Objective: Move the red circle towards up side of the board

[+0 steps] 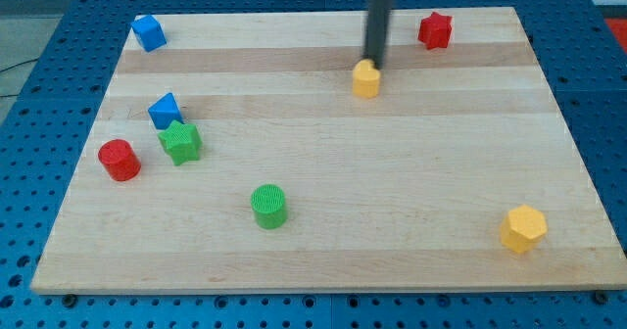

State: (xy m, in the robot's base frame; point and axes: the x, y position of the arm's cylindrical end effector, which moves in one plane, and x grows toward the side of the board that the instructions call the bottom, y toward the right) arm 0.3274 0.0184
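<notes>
The red circle (119, 160) is a short red cylinder near the board's left edge, below the middle. My tip (374, 63) is at the end of the dark rod near the view's top centre, far to the right of and above the red circle. The tip stands right at the top edge of a small yellow block (365, 78). A green star-shaped block (181, 142) sits just right of the red circle, with a blue triangular block (165, 109) above it.
A blue block (148, 32) lies at the top left corner, a red star-shaped block (435, 30) at the top right. A green cylinder (268, 207) is at lower centre, a yellow hexagon (523, 228) at the bottom right. The wooden board (333, 251) lies on a blue perforated table.
</notes>
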